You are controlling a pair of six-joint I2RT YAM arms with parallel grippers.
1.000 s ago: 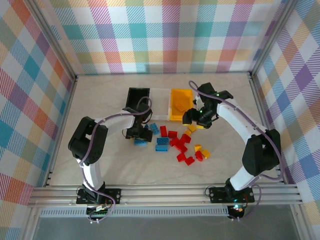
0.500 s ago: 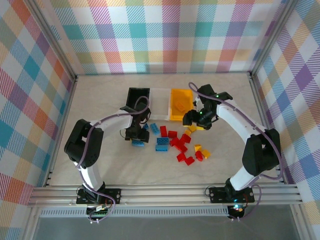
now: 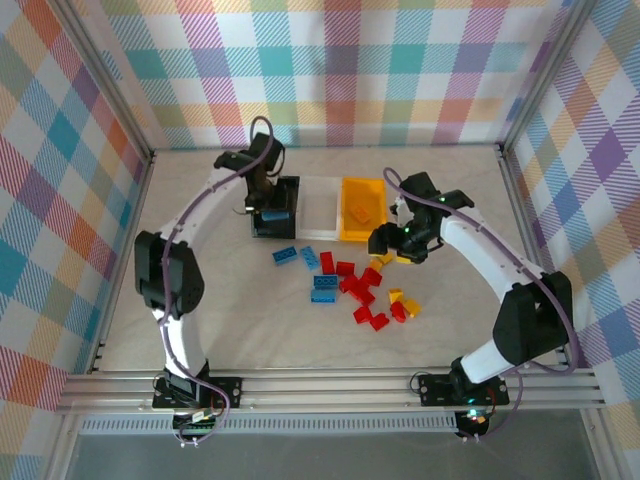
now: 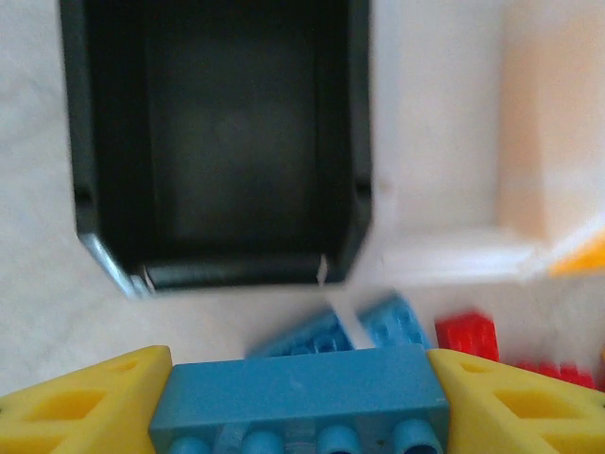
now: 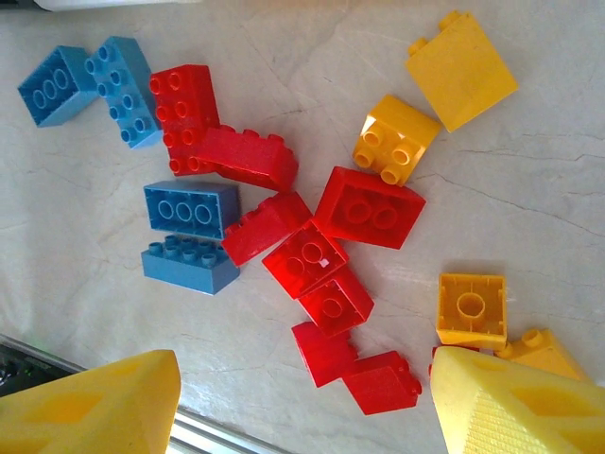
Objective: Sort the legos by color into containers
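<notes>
A: Top view first. We see the left gripper (image 3: 271, 211) over the black bin (image 3: 291, 192), jaws clamped on a blue brick (image 3: 274, 216); we cannot tell whether the brick touches the bin.

B: Agreed; the white bin (image 3: 318, 205) sits just right of the black one, and the yellow-orange bin (image 3: 346, 200) is beside that with a yellow piece (image 3: 360, 210) inside. The right gripper (image 3: 393, 248) hangs near that bin's near right corner, above the edge of the loose legos (image 3: 352, 285). We cannot read its jaws from this view.

A: The loose legos lie on the table (image 3: 200, 300) in front of the bins; blues to the left, reds in the middle, a few yellows to the right.

B: Left wrist next. Both yellow fingers (image 4: 85, 402) press the ends of the blue brick (image 4: 298, 388), studs toward the camera; a firm hold.

A: Past it we see the black bin (image 4: 359, 142) with nothing visible inside; two blue legos (image 4: 321, 333) and a red one (image 4: 465, 336) lie on the table between brick and bin. The other two bins are blurred off to the right.

B: Right wrist last. The right gripper (image 5: 302, 407) has its fingers (image 5: 95, 402) standing well apart with nothing between them; the jaws are wide.

A: Below it we count blue bricks (image 5: 189, 208) at left, a red cluster (image 5: 369, 206) in the middle and yellow bricks (image 5: 397, 140) at right; one yellow brick (image 5: 471, 307) sits just beside the right-hand finger.
</notes>
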